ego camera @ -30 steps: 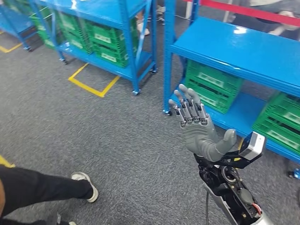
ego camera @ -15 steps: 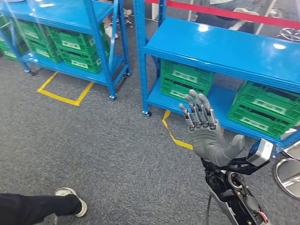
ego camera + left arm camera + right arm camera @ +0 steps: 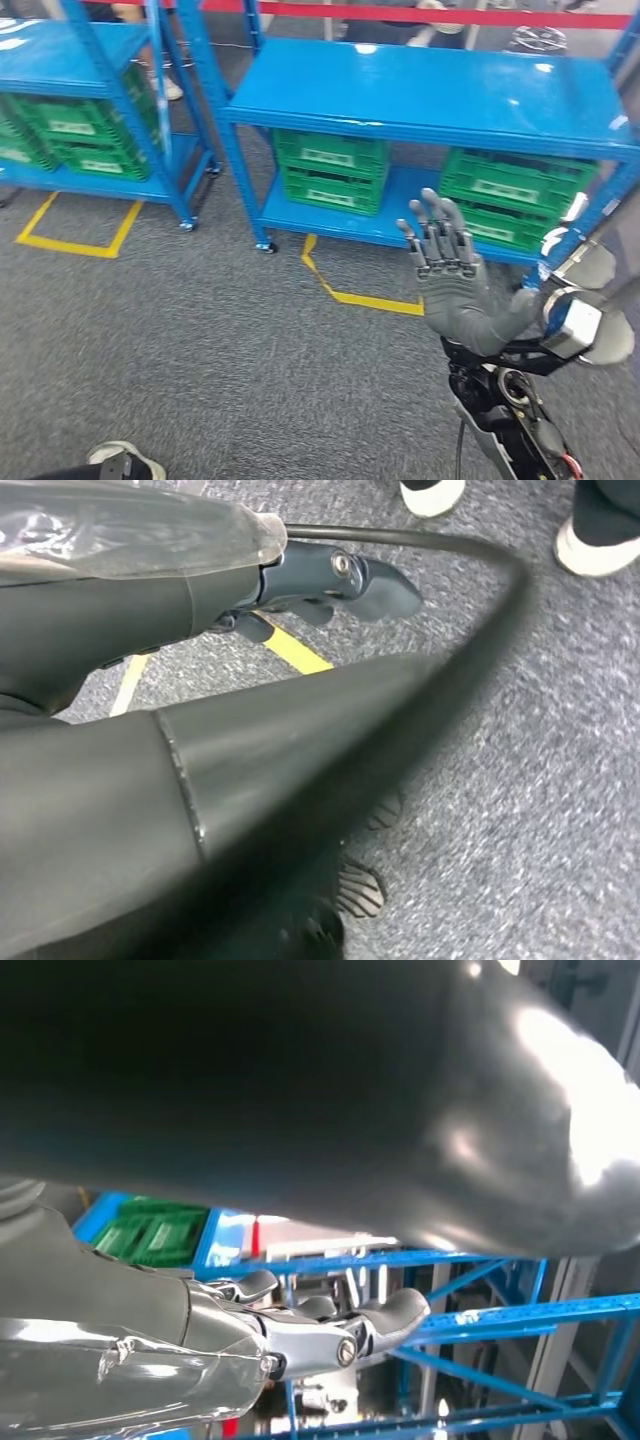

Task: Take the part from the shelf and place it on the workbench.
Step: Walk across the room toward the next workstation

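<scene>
**A:** Grey carpet nearest [image 3: 189, 370], with a person's shoe [image 3: 124, 462] at the lower edge. Above that, the right hand [image 3: 453, 285] is raised palm-forward, fingers [image 3: 434, 235] straight and spread, holding nothing.

**B:** And the left hand?

**A:** Its wrist view looks down at the carpet past dark parts of the robot; I cannot tell how those fingers lie.

**B:** Beyond the right hand?

**A:** Yellow floor tape [image 3: 355, 295], then the blue shelf [image 3: 423, 95]. Green crates [image 3: 332, 170] sit on its lower level; the top level looks bare and shiny. A second blue shelf [image 3: 68, 45] with more green crates stands beside it, and a red barrier band [image 3: 423, 14] runs behind.

**B:** Where's the part?

**A:** I can't pick it out. It may be inside a crate (their contents are hidden from this angle). Some round silvery things [image 3: 596, 265] lie by the shelf's right post, but I can't say what they are.

**B:** So which step?

**A:** The approach, I'd judge: nothing grasped yet. Next calls for closing on the shelf, finding the part, then lowering the open hand to it.
</scene>
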{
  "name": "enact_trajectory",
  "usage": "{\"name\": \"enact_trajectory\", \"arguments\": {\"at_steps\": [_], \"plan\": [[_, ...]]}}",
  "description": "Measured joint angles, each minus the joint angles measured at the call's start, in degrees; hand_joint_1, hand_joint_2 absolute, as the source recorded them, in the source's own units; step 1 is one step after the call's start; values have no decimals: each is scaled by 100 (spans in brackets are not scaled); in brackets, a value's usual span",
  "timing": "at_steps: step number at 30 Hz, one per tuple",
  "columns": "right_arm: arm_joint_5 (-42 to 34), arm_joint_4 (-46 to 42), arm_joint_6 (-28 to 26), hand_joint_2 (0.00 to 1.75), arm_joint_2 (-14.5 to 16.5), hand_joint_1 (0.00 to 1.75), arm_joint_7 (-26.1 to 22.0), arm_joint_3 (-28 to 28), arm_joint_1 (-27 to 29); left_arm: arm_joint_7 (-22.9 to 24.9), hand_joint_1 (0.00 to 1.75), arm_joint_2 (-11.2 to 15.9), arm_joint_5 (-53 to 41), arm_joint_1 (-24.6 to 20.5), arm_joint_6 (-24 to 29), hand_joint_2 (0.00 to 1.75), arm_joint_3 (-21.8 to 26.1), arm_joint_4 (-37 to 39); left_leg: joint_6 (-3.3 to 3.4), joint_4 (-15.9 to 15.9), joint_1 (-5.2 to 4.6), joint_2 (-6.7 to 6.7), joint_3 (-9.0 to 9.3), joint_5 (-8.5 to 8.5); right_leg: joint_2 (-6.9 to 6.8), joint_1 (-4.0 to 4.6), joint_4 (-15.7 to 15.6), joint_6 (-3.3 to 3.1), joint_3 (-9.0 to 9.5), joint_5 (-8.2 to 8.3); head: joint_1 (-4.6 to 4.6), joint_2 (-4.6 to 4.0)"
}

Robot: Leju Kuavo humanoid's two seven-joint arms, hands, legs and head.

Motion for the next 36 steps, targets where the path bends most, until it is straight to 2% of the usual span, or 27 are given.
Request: {"name": "enact_trajectory", "arguments": {"at_steps": [1, 2, 3, 4, 5, 7, 8, 11, 13, 15, 17, 19, 20, 21, 22, 24, 25, 26, 27, 29, 30, 31, 32, 34, 35, 36], "plan": [[-7, -1, -17, 0, 0, 0, 2, -1, 19, -1, 0, 0, 5, 9, 0, 0, 0, 0, 3, 374, -3, -50, -208, -117, 52, 7, 0, -13, -8, 3, -39, 0], [-14, -1, -35, 0, 0, 0, 1, -2, 39, -1, 0, 0, 9, 18, 0, 0, 0, 0, 13, 561, -6, -69, -331, -121, 104, 14, 0, -19, -10, 4, -66, 0], [-20, -2, -50, 0, 0, 0, 1, -4, 53, -1, 0, 0, 12, 25, 0, 0, 0, 0, 31, 513, -9, -76, -343, -10, 154, 20, 0, -22, -7, 6, -90, 0], [-22, -5, -57, 0, -1, 0, 1, -5, 59, -2, 0, 2, 13, 28, 1, 0, 0, 0, 56, 228, -12, -79, -234, 193, 197, 24, 0, -21, 0, 7, -111, 0], [-22, -11, -60, 0, 0, 0, 1, -6, 61, -2, 0, 6, 13, 26, 1, 0, 0, 0, 92, -209, -17, -92, -42, 431, 233, 27, 1, -18, 8, 8, -134, 0], [-23, -27, -61, 0, -1, 0, -1, -13, 62, -6, 0, 25, 12, 15, 1, 0, 0, 0, 148, -965, -35, -119, 287, 733, 279, 52, 10, 10, 9, 6, -170, 0], [-27, -33, -62, 0, -1, 0, -1, -20, 64, -8, 0, 30, 13, 7, 0, 0, 0, 0, 149, -1160, -37, -130, 366, 783, 289, 69, 19, 13, 4, -23, -169, 0], [-85, -36, -80, 0, -1, 0, -15, -49, 77, -3, 0, 26, 21, -2, 0, 0, 0, 0, 125, -1223, -62, -131, 388, 775, 280, 61, 9, 10, 12, -61, -112, 0], [-150, -36, -87, 0, -1, 0, -39, -79, 85, 5, 0, 34, 28, 3, 0, 0, 0, 0, 229, -1262, -92, -134, 405, 771, 276, 33, -10, 126, 55, 26, -104, 0], [-193, -41, -83, 0, -3, 0, -58, -123, 89, 7, 0, 31, 31, 6, 0, 0, 0, 0, 337, -1352, -66, -123, 484, 785, 238, 32, 35, 219, 58, 34, -95, -1], [-212, -52, -77, 0, -4, 0, -64, -161, 86, 7, 0, 25, 32, 11, 1, 0, 0, 0, 374, -1397, -34, -98, 574, 785, 157, 28, 392, 257, -106, -206, -26, -1], [-216, -60, -73, 0, -4, 0, -65, -181, 102, 7, 0, 25, 35, 15, 1, 0, 0, 0, 384, -1399, -31, -76, 609, 753, 106, 6, 1160, 286, -481, -566, 45, 0], [-217, -61, -72, 0, -4, 0, -65, -189, 123, 7, 0, 22, 38, 18, 1, 0, 0, 0, 378, -1398, -28, -68, 629, 731, 97, -9, 1486, 294, -663, -676, 66, 0], [-221, -61, -71, 0, -4, 0, -65, -196, 145, 7, 0, 20, 41, 24, 1, 0, 0, 0, 363, -1396, -21, -64, 658, 703, 90, -25, 1625, 308, -762, -681, 80, 0], [-227, -62, -70, 0, -4, 0, -65, -204, 160, 7, 0, 19, 44, 30, 1, 0, 0, 0, 340, -1394, -10, -63, 703, 669, 81, -41, 1530, 327, -744, -563, 96, 0], [-240, -64, -66, 0, -4, 0, -66, -232, 175, 7, 0, 13, 45, 44, 2, 0, 0, 0, 275, -1396, 20, -59, 829, 578, 48, -66, 796, 365, -430, -111, 141, 0], [-245, -63, -64, 0, -6, 0, -67, -248, 175, 7, 0, 13, 45, 44, 4, 0, 1, 1, 239, -1394, 31, -55, 884, 536, 24, -58, 432, 368, -286, 1, 167, -1], [-249, -64, -60, 0, -8, 0, -67, -262, 176, 7, 0, 14, 45, 39, 6, 0, 2, 1, 197, -1392, 30, -47, 916, 496, 2, -43, 182, 333, -167, 55, 200, -1], [-253, -64, -57, 0, -9, 0, -68, -272, 186, 7, 0, 17, 47, 37, 10, 0, 3, 2, 158, -1386, 22, -38, 937, 469, -7, -25, 83, 280, -121, 25, 219, -1], [-262, -70, -49, 0, -10, 0, -68, -279, 203, 7, 0, 14, 50, 28, 15, 0, 4, 2, 87, -1346, 7, -26, 952, 455, 10, -9, 57, 148, -68, -5, 205, -1], [-268, -75, -45, 0, -10, 0, -70, -281, 209, 7, 0, 10, 51, 27, 16, 0, 4, 2, 60, -1236, 8, -29, 913, 473, 28, -17, 41, 106, -37, -7, 174, -1], [-274, -81, -41, 0, -10, 0, -72, -284, 203, 6, 0, 7, 51, 19, 15, 0, 4, 2, 37, -1022, 12, -37, 794, 487, 40, -24, 20, 72, 9, -22, 139, -1], [-276, -86, -37, 0, -10, 0, -73, -286, 197, 5, 0, 5, 51, 10, 15, 0, 4, 2, 18, -688, 13, -48, 585, 462, 50, -32, -6, 42, 59, -41, 110, -1], [-278, -91, -31, 0, -10, 0, -73, -284, 196, 4, 0, 4, 52, 5, 15, 0, 4, 2, -1, 115, 7, -66, 2, 232, 64, -24, -39, -11, 152, -109, 25, 0], [-276, -91, -29, 0, -10, 0, -71, -283, 200, 4, 0, 4, 53, 10, 15, 0, 4, 2, -1, 404, 3, -69, -261, 88, 77, -14, -45, -28, 202, -153, -13, 0], [-275, -91, -28, 0, -10, 0, -71, -283, 204, 5, 0, 3, 55, 20, 15, 0, 4, 2, 11, 528, -1, -71, -444, 7, 95, -2, -48, -38, 261, -203, -46, 0]]}}
